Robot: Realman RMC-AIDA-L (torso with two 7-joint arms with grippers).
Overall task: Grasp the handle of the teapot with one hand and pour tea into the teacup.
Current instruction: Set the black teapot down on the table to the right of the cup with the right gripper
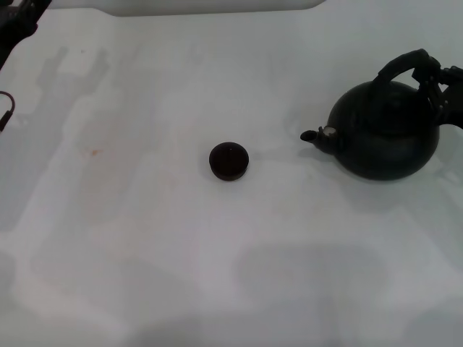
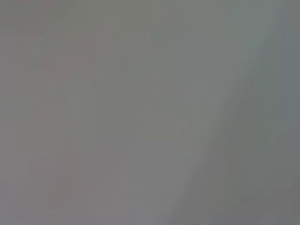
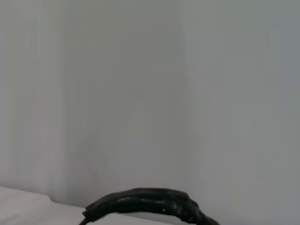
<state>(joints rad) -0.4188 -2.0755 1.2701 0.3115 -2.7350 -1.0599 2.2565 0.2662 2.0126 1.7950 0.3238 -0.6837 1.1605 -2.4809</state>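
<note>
The large black teapot [image 1: 383,137] stands upright on the white table at the right, its black-tipped spout [image 1: 318,135] pointing left toward the teacup. Its thick arched handle [image 1: 394,69] rises over the top and also shows in the right wrist view [image 3: 145,204]. My right gripper [image 1: 436,83] is at the handle's right end, right up against it. The tiny dark teacup [image 1: 229,160] sits near the table's middle, well left of the spout. My left gripper [image 1: 18,25] is parked at the far left corner.
The white table [image 1: 145,238] has a faint brownish stain [image 1: 92,152] to the left. A pale raised edge [image 1: 210,7] runs along the back. The left wrist view shows only blank grey surface.
</note>
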